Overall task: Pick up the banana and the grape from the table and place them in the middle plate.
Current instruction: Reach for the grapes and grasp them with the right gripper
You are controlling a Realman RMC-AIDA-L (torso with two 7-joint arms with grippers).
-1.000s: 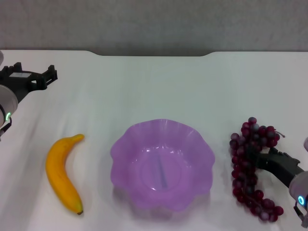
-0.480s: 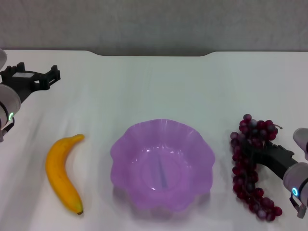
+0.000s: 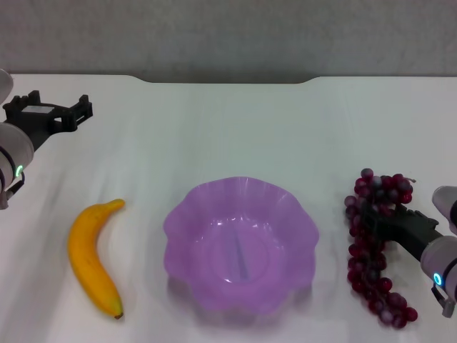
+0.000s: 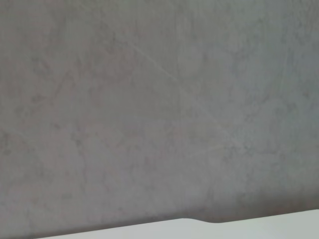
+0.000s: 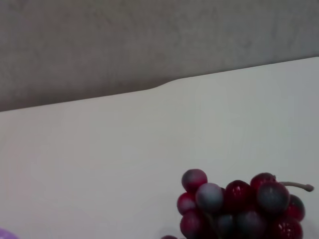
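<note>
Right gripper (image 3: 373, 216) is still partly open at the grape (image 3: 375, 246) bunch right of the plate (image 3: 240, 243), so next is probably grip, lift and carry it over, while the banana (image 3: 93, 257) waits left and the left gripper (image 3: 80, 113) hangs spread wide.

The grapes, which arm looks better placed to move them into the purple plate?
The right: the right gripper is already on the grape beside the middle plate, while the left gripper hovers far off, beyond the banana.

Soft, even light falls from above. The plate (image 3: 240, 243) casts a faint shadow on the table (image 3: 228, 128). The nearest grapes (image 5: 239, 209) look slightly blurred.
</note>
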